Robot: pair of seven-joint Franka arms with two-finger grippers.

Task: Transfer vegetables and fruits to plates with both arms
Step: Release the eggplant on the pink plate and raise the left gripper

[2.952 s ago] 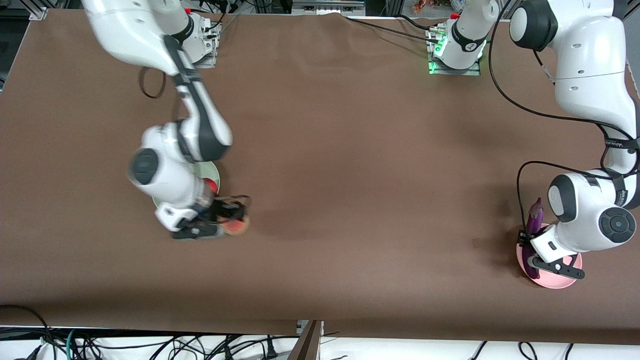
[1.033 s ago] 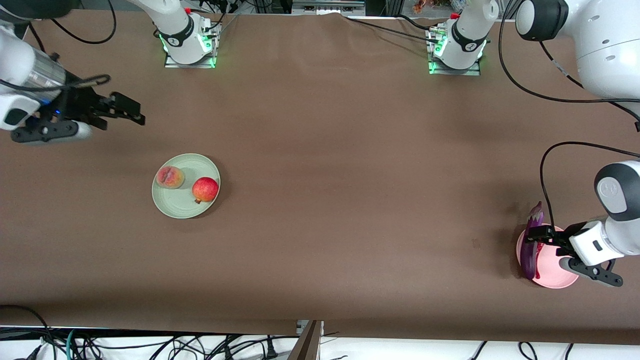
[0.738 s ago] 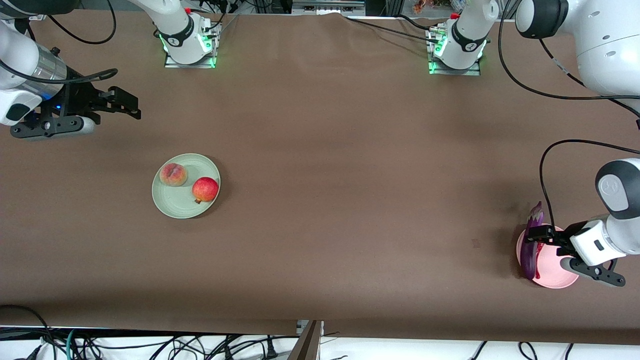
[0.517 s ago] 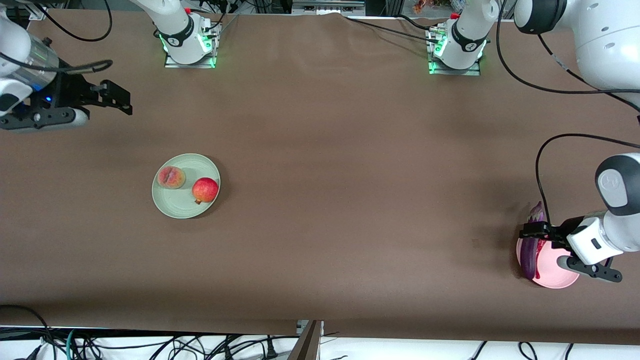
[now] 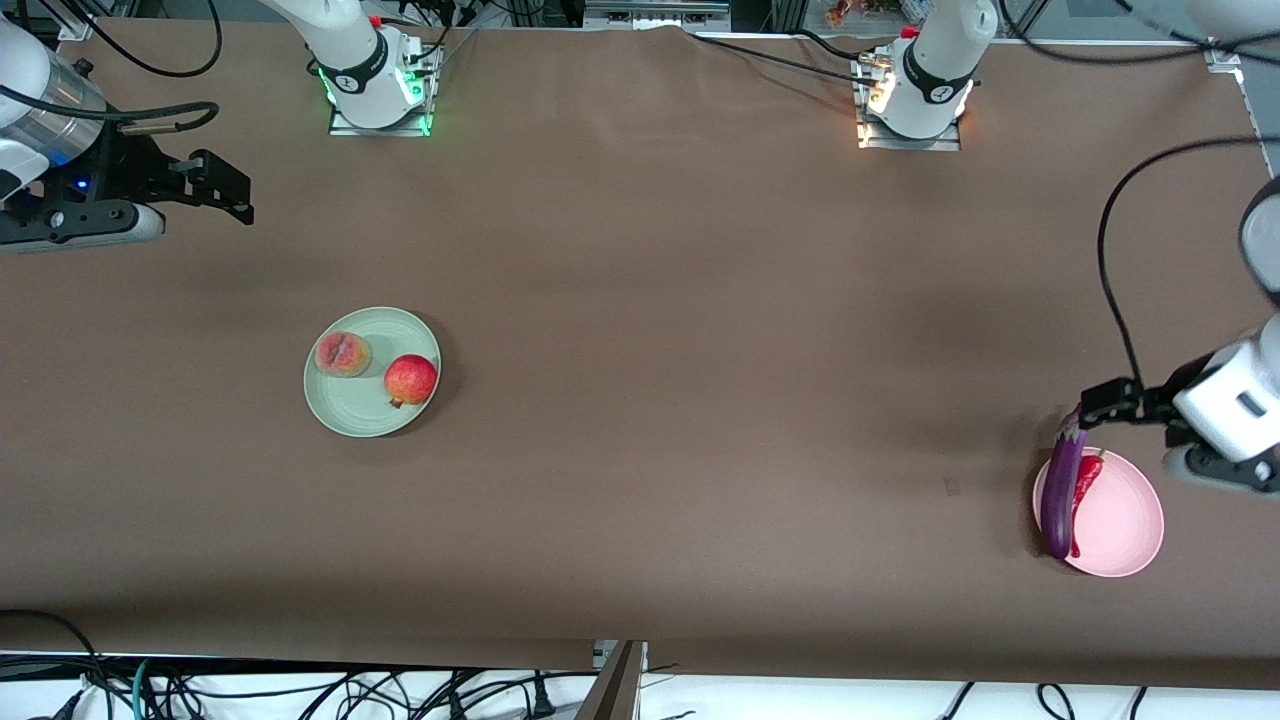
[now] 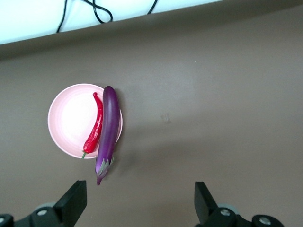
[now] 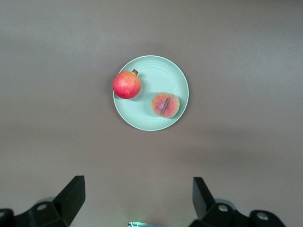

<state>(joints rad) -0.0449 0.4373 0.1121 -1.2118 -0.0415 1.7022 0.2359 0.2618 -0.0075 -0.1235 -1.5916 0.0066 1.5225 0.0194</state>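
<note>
The right gripper (image 5: pixel 215 187) hung above the bare brown tabletop (image 5: pixel 680 330) at the right arm's end, its jaws spread apart and holding nothing. Nearer the front camera sat the pale green plate (image 5: pixel 352 408), carrying the peach (image 5: pixel 343 354) and the pomegranate (image 5: pixel 410 379) side by side, slightly apart. At the left arm's end, the pale pink plate (image 5: pixel 1125 520) held the red chili pepper (image 5: pixel 1086 478), with the purple eggplant (image 5: pixel 1062 490) lying across the plate's rim beside it, its stem cap overhanging the tabletop. The left gripper (image 5: pixel 1112 403) hovered by that stem end, jaws wide apart and empty.
</note>
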